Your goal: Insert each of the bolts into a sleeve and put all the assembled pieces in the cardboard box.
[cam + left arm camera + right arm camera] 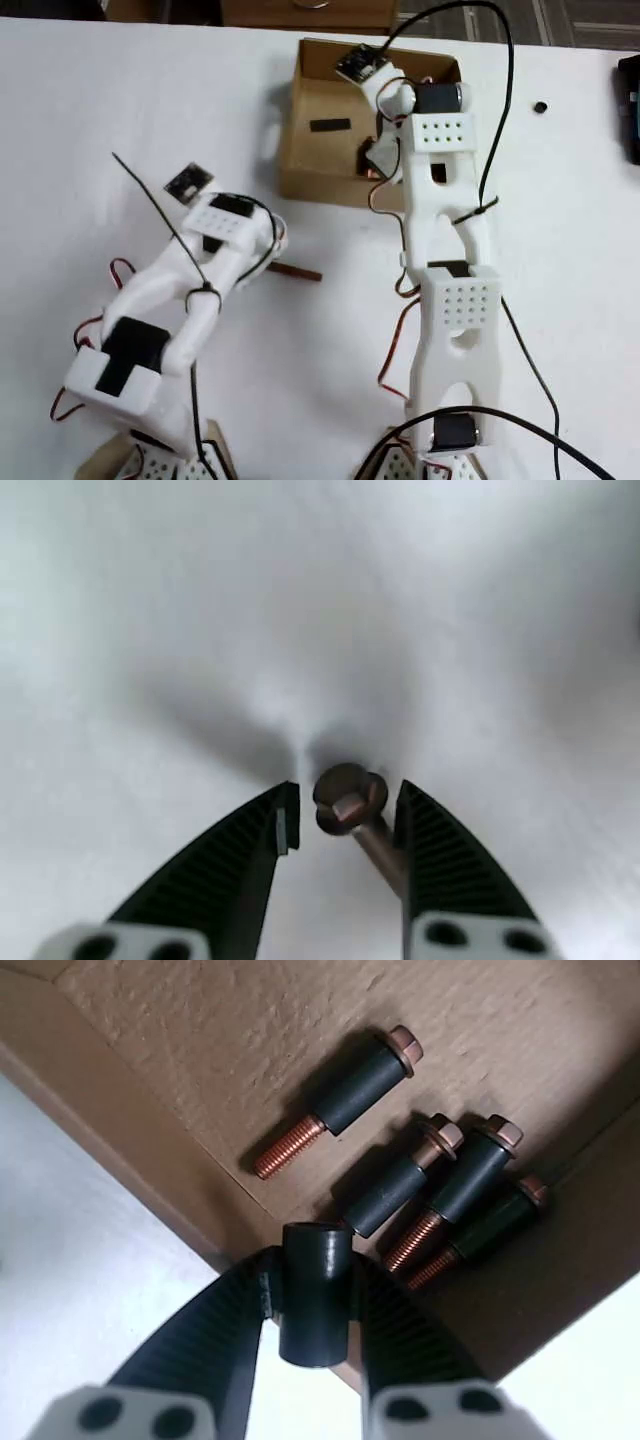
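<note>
Above a corner of the cardboard box [150, 1020], the right gripper [312, 1272] is clamping a black sleeve [315, 1310], while four assembled pieces [355, 1085] are lying on the box floor beyond it. Low over the white table [300, 600], the left gripper [347, 795] is holding its jaws apart around a copper-coloured bolt [350, 798], whose shank is lying against one finger.

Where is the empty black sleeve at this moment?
The sleeve is held in the right gripper, over the edge of the cardboard box, beside four assembled pieces.
</note>
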Available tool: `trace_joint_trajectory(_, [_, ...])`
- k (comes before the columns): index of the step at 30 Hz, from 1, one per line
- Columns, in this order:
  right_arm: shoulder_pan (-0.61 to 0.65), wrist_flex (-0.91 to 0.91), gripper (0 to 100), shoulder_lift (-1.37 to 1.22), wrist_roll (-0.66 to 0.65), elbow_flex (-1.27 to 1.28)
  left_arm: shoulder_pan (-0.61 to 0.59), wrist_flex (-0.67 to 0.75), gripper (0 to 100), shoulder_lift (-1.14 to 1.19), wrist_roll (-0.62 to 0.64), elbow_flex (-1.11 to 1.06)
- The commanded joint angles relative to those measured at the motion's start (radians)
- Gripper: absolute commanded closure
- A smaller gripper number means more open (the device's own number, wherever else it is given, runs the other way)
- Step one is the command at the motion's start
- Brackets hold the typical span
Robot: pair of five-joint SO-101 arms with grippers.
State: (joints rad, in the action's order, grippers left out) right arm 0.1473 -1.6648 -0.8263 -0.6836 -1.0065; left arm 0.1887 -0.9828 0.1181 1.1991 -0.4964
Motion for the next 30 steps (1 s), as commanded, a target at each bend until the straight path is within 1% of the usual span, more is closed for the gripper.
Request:
trace_joint_trajectory(1, [0.019, -0.004, 97.8, 0.001, -0.002, 0.002, 0.009, -0.009, 82, -0.003, 0.005, 0.033])
trace_joint_trajectory(4, [0.013, -0.004, 97.8, 0.001, -0.002, 0.002, 0.026, -0.031, 82, -0.005, 0.005, 0.036])
trace_joint_trajectory(11, [0.012, -0.004, 97.8, 0.001, -0.002, 0.0, 0.098, -0.031, 82, -0.005, 0.005, 0.041])
trace_joint_trajectory(20, [0.013, -0.005, 97.8, 0.001, -0.002, 0.0, 0.101, 0.005, 83, 0.005, 0.011, 0.045])
trace_joint_trajectory(22, [0.016, -0.005, 97.8, 0.001, -0.002, 0.0, 0.101, 0.005, 87, 0.011, 0.011, 0.044])
trace_joint_trajectory(25, [0.016, -0.005, 97.8, 0.001, -0.002, 0.0, 0.094, 0.005, 99, 0.055, 0.011, 0.048])
trace_joint_trajectory(27, [0.015, -0.005, 97.8, 0.001, -0.002, 0.0, 0.084, 0.005, 96, 0.08, 0.011, 0.051])
trace_joint_trajectory(30, [0.012, -0.005, 97.8, 0.001, -0.002, 0.0, 0.075, 0.006, 98, 0.094, 0.011, 0.053])
